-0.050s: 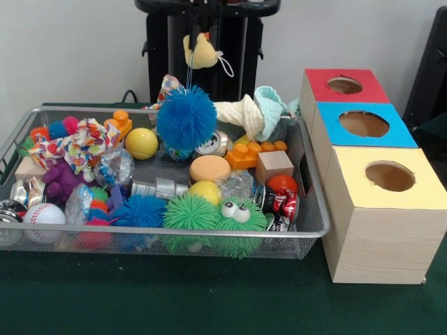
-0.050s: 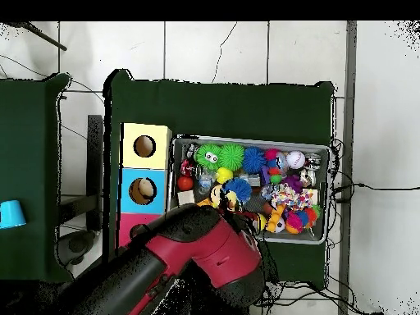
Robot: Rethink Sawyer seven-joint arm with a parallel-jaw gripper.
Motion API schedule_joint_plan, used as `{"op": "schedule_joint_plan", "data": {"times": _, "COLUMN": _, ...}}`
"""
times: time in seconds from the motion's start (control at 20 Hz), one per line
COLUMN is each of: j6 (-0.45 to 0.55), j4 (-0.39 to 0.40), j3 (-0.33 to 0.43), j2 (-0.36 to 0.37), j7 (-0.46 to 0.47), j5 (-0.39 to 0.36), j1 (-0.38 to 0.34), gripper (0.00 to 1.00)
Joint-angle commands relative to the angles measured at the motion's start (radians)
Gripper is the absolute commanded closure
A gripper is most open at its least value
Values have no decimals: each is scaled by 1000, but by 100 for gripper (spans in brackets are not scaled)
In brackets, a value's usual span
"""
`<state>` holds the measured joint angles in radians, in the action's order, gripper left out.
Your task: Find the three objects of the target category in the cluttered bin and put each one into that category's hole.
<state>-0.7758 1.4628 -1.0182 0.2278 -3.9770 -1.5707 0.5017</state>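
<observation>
I see the pincer (image 1: 199, 31) raised above the far side of the wire bin (image 1: 167, 234), clenched on a yellow plush toy (image 1: 201, 52) that hangs clear of the clutter. A blue spiky ball (image 1: 186, 116) hangs by strings below the pincer. The three boxes lie off to the side: red-topped hole (image 1: 344, 85), blue-topped hole (image 1: 364, 123), yellow-topped hole (image 1: 390, 176) farthest from it.
</observation>
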Motion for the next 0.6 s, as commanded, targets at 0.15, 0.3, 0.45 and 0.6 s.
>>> {"op": "schedule_joint_plan", "data": {"times": 0.15, "j6": 21, "j4": 8, "j3": 194, "j2": 6, "j7": -24, "j5": 80, "j1": -34, "gripper": 100}}
{"op": "schedule_joint_plan", "data": {"times": 0.3, "j6": 32, "j4": 11, "j3": 210, "j2": 9, "j7": -15, "j5": 98, "j1": -41, "gripper": 100}}
{"op": "schedule_joint_plan", "data": {"times": 0.45, "j6": 43, "j4": 12, "j3": 217, "j2": 8, "j7": -18, "j5": 107, "j1": -41, "gripper": 100}}
{"op": "schedule_joint_plan", "data": {"times": 0.6, "j6": 53, "j4": 14, "j3": 227, "j2": 9, "j7": -17, "j5": 126, "j1": -42, "gripper": 100}}
